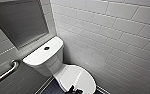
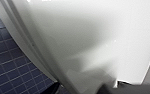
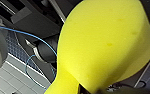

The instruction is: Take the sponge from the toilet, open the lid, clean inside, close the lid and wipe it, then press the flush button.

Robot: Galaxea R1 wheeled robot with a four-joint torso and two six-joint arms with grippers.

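Sponge (image 3: 103, 45), bright yellow, takes up the centre and right of the right wrist view. It narrows to a pinched waist at the bottom edge, where the right hand (image 3: 93, 90) is closed on it. Left of it in that frame are dark parts of the robot, with a thin blue cable (image 3: 28, 35) looping across them and pale tiles (image 3: 13, 75) at the lower left.

In the head view, a grey recessed niche (image 1: 21, 20) sits at the upper left and a metal grab bar (image 1: 6, 72) runs along the wall at the lower left. Next comes the toilet (image 1: 48, 65), left of centre, its boxy cistern set against the wall. The flush button (image 1: 46, 48), small, round and dark, lies in the middle of the cistern top. At the lower centre the lid (image 1: 78, 77) is down over the bowl. The left hand (image 1: 74, 90) shows as a dark shape at the bottom edge, over the lid's near rim. I cannot tell whether it touches the lid, or whether it is wide or narrow. Dark blue floor (image 1: 52, 88) shows beside the bowl, and a white tiled wall (image 1: 121, 37) takes the right half.

In the left wrist view, the dark blue floor lies at the left, and a glossy white curve of the toilet spreads over the centre and right.
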